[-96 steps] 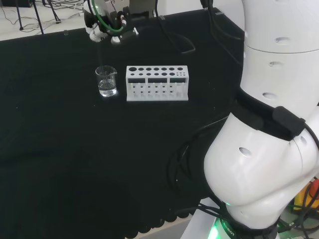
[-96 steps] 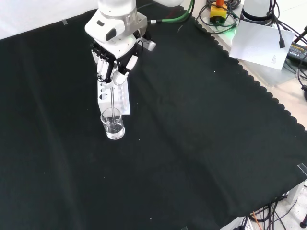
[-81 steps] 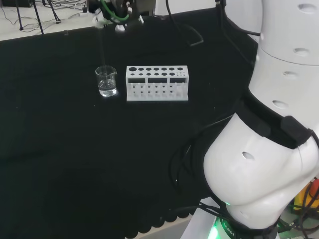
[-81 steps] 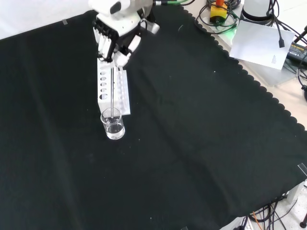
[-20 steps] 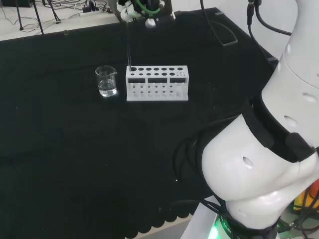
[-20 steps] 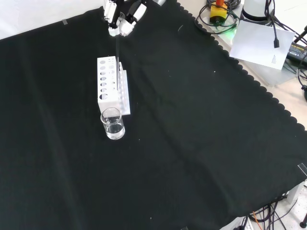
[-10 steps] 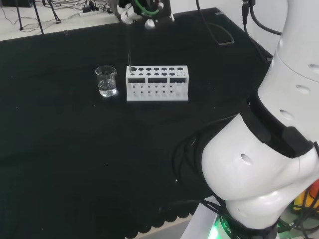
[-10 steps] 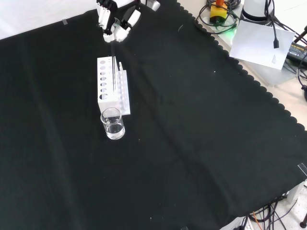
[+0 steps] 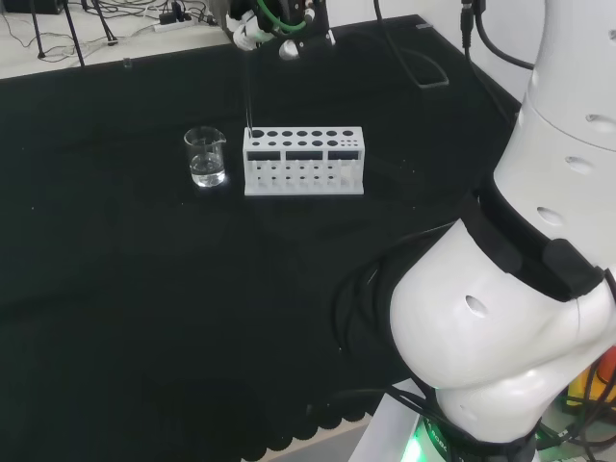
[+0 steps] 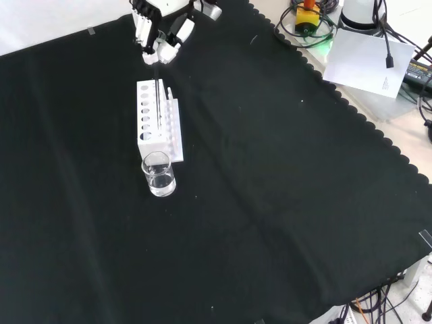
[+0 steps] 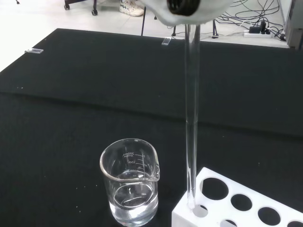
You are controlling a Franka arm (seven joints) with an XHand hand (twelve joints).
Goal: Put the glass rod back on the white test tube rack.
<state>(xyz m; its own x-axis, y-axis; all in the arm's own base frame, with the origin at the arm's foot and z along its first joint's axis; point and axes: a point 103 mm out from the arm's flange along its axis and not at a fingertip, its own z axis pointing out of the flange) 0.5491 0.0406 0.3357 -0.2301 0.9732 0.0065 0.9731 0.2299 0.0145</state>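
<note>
The glass rod [image 11: 191,118] is a thin, clear stick, hanging straight up and down, with its lower tip just above the end of the white test tube rack [image 9: 303,160] — the end nearest the beaker [image 11: 130,179]. From the wrist view you can really see that: the tip is beside the corner hole, and the rod is see-through enough that the black cloth [image 10: 283,189] shows behind it. In the head view the rod is just a faint pale line above the rack's left end.

The hand [image 10: 159,30] is up top in the front view, fingers curled down and pinched round the rod's upper end. The front view also shows the rack and beaker lined up one behind the other — beaker just beside the rack's near end, with some clear liquid in the bottom.
</note>
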